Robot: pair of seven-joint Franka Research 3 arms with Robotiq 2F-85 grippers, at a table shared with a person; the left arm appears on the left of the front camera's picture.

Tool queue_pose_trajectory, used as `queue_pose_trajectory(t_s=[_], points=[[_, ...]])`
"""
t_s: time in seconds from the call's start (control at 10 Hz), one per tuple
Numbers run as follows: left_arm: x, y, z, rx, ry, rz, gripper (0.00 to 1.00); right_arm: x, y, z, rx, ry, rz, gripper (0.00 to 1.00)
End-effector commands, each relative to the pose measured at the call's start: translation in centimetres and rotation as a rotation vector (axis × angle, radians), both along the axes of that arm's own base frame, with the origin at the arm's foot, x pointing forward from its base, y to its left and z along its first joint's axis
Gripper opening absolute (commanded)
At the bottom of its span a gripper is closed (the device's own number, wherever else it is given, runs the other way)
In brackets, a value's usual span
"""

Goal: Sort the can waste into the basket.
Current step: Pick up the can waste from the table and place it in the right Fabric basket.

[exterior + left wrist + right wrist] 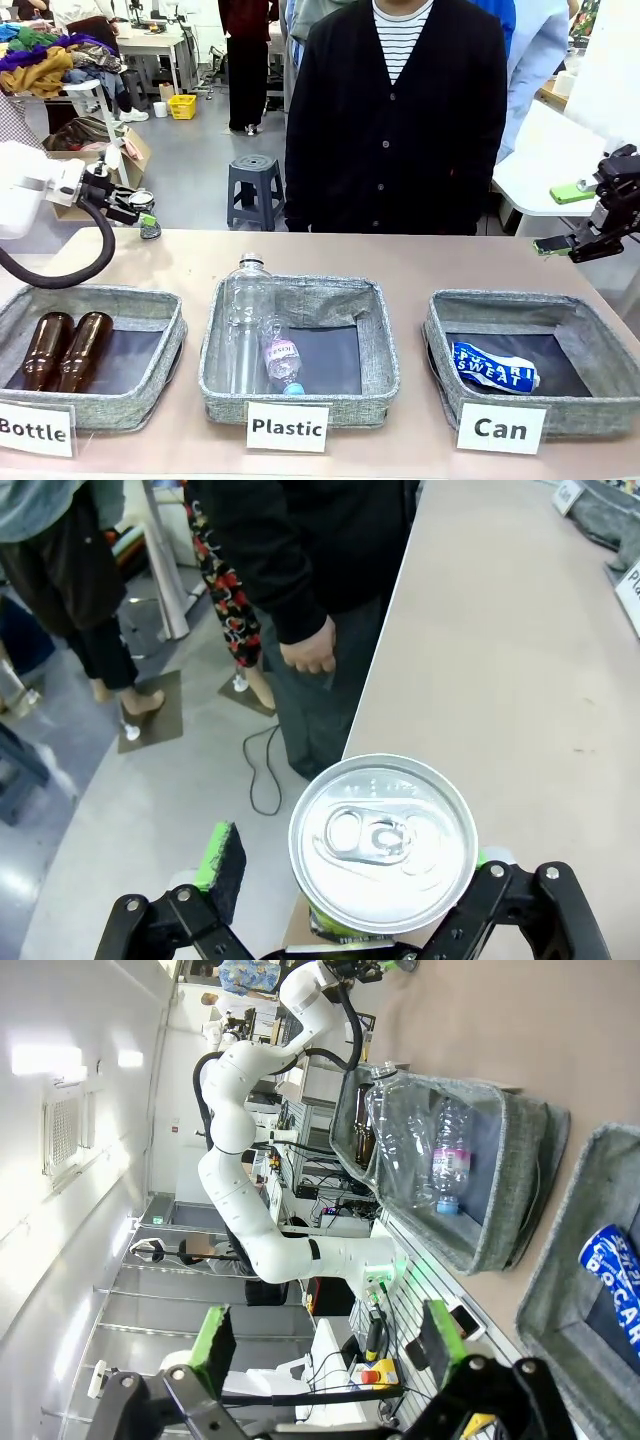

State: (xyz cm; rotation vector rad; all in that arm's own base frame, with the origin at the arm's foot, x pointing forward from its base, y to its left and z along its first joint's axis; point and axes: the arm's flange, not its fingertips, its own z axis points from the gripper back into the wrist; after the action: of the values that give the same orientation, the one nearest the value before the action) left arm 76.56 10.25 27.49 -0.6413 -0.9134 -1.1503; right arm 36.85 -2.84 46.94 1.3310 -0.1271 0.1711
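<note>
Left wrist view: our left hand (350, 920) straddles the slim can (383, 845) — light, thin-walled, slick; we cannot tell if it's clamped. Right hand (330, 1360) gapes empty.

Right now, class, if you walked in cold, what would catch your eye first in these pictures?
Three grey bins line the near table edge; the Can basket at the right holds a dented blue can. In the left wrist view, a silvery can top sits between the left gripper fingers. The right gripper hangs open, empty.
</note>
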Motion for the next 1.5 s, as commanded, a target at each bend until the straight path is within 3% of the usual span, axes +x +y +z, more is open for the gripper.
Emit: queue_pose_trajectory(t_s=[0.0,0.1,0.2,0.3,0.4,0.6,0.7,0.8,1.0,1.2,1.4], points=[[1.1,0.1,0.1,0.004,-0.004,-0.038,0.40,-0.1,0.1,0.2,0.000,-0.006,0.005,1.00],[0.9,-0.1,0.3,0.011,-0.022,-0.056,0.41,-0.1,0.1,0.2,0.000,-0.006,0.005,1.00],[0.7,-0.3,0.5,0.018,-0.027,-0.065,0.00,-0.1,0.1,0.2,0.000,-0.006,0.005,1.00],[0.4,-0.4,0.8,0.026,-0.038,-0.071,0.35,-0.1,0.1,0.2,0.000,-0.006,0.005,1.00],[-0.2,-0.7,1.3,0.025,-0.059,-0.088,0.00,-0.1,0.1,0.2,0.000,-0.006,0.005,1.00],[-3.4,-2.4,4.1,0.084,-0.101,-0.129,0.00,-0.1,0.1,0.2,0.000,-0.006,0.005,1.00],[-6.6,-3.9,6.4,0.102,-0.065,-0.143,0.00,-0.1,0.1,0.2,0.000,-0.006,0.005,1.00],[-10.7,-5.5,9.0,0.139,-0.083,-0.170,0.00,-0.1,0.1,0.2,0.000,-0.006,0.005,1.00],[-20.4,-7.7,13.3,0.241,-0.016,-0.317,0.00,-0.1,0.1,0.2,0.000,-0.006,0.005,1.00],[-28.3,-8.7,14.4,0.348,0.003,-0.531,0.00,-0.1,0.1,0.2,0.000,-0.006,0.005,1.00],[-33.8,-7.9,14.7,0.368,-0.062,-0.670,0.00,-0.1,0.1,0.2,0.000,-0.006,0.005,1.00]])
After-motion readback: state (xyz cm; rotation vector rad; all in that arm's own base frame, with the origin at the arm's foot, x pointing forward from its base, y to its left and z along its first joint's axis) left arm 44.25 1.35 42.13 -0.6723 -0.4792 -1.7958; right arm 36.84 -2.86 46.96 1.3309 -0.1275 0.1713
